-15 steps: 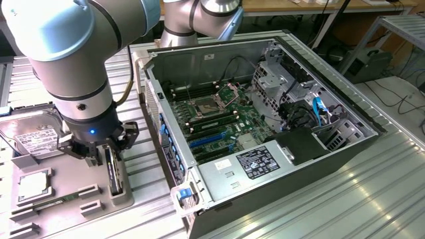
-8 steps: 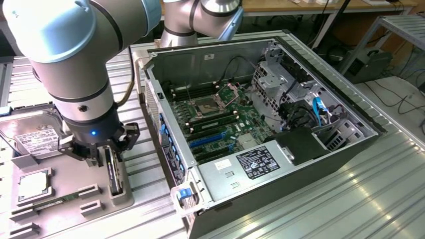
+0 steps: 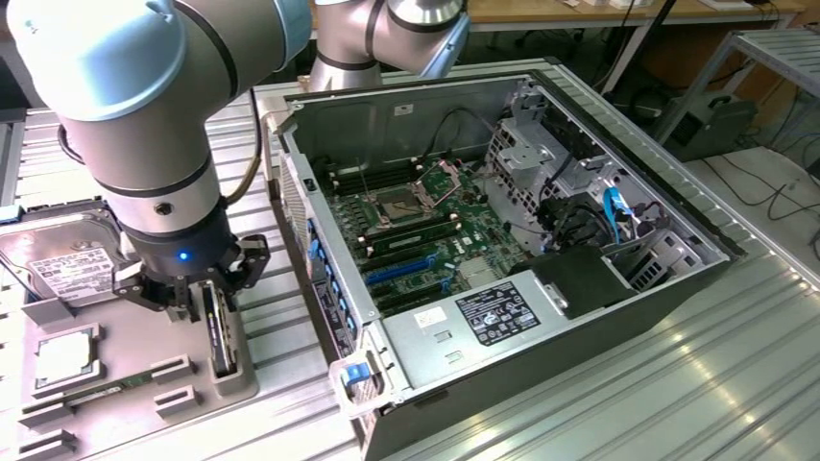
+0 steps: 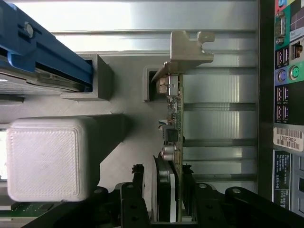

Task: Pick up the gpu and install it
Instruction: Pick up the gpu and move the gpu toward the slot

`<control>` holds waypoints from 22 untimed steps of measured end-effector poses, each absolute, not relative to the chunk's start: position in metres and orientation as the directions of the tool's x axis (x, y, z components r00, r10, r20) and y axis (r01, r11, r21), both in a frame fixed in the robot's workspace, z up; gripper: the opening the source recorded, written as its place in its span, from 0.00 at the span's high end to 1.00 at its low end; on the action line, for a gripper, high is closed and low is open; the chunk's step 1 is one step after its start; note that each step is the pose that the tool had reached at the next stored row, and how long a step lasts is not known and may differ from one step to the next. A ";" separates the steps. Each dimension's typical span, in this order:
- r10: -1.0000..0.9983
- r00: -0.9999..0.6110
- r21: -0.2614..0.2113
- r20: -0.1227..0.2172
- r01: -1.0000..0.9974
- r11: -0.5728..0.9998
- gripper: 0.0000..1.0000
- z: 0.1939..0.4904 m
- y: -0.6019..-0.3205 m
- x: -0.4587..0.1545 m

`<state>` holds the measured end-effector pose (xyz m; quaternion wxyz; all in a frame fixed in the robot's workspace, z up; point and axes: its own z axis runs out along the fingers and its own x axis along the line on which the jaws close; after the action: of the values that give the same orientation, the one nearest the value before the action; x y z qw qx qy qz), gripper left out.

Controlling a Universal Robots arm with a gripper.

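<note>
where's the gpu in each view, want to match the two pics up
Exterior view: the gpu stands on edge in the gray holder, right under the gripper, toward the exterior view's left.
Wrist view: the gpu is seen edge-on, stretching from its silver bracket to the gripper.
Shared landmark: the computer case's port panel, beside the gpu.

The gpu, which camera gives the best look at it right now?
The wrist view: the gpu is seen edge-on and close, its silver bracket clear. In the exterior view it is just a dark slab standing on edge in the grey tray, partly hidden by the pincer.
</note>
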<state>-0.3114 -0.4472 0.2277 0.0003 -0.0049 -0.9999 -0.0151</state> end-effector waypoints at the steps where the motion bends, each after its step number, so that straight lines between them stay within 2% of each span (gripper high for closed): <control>1: 0.010 -1.000 0.030 0.001 0.010 0.999 0.57 0.228 -0.447 -0.311; 9: 0.010 -1.000 0.030 0.001 0.010 0.999 0.57 0.228 -0.447 -0.311; 11: 0.010 -1.000 0.030 0.001 0.010 0.999 0.59 0.228 -0.447 -0.311; 12: 0.010 -1.000 0.030 0.001 0.010 0.999 0.65 0.228 -0.447 -0.311; 13: 0.010 -1.000 0.030 0.001 0.010 0.999 0.65 0.228 -0.447 -0.311; 14: 0.010 -1.000 0.030 0.001 0.010 0.999 0.70 0.228 -0.447 -0.311; 22: 0.010 -1.000 0.030 0.001 0.010 0.999 0.70 0.228 -0.447 -0.311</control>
<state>-0.3107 -0.4473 0.2277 0.0003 -0.0049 -0.9999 -0.0151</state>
